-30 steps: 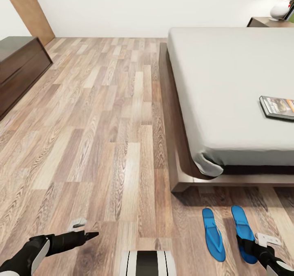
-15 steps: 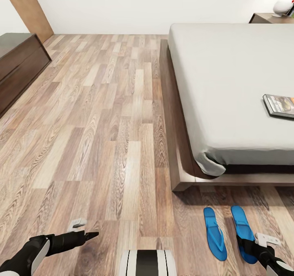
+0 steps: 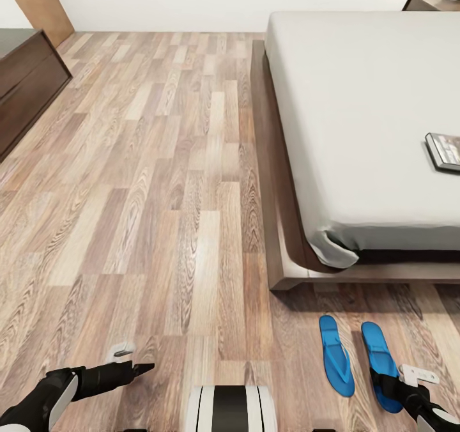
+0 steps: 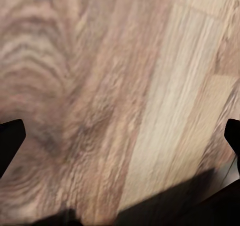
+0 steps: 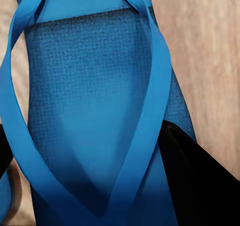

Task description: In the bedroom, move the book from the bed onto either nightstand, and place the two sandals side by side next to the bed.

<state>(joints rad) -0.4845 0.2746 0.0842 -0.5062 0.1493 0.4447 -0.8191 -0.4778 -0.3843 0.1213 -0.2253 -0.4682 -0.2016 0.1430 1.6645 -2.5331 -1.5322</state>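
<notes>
In the head view the bed takes up the right side of the bedroom, its pale mattress sitting on a dark brown frame whose near corner stands on the light-brown plank floor. The book lies flat on the mattress near the right border of the view, partly cut off by it, with its light, pictured cover facing up. Just past the foot of the bed are the two bright-blue sandals, side by side and roughly parallel with a narrow strip of floor between them: the left sandal lies clear on the floor, and the right sandal is held by its near end in the right gripper. In the right wrist view that sandal is very close, its V-shaped strap running across the textured sole, and a dark finger lies against its edge; the jaws are clamped on it. The left gripper hangs low over bare floor at the lower left, and in the left wrist view its dark fingertips stand far apart with only wood planks between them. A long dark dresser stands against the left wall, and a corner of a nightstand shows beyond the head of the bed.
</notes>
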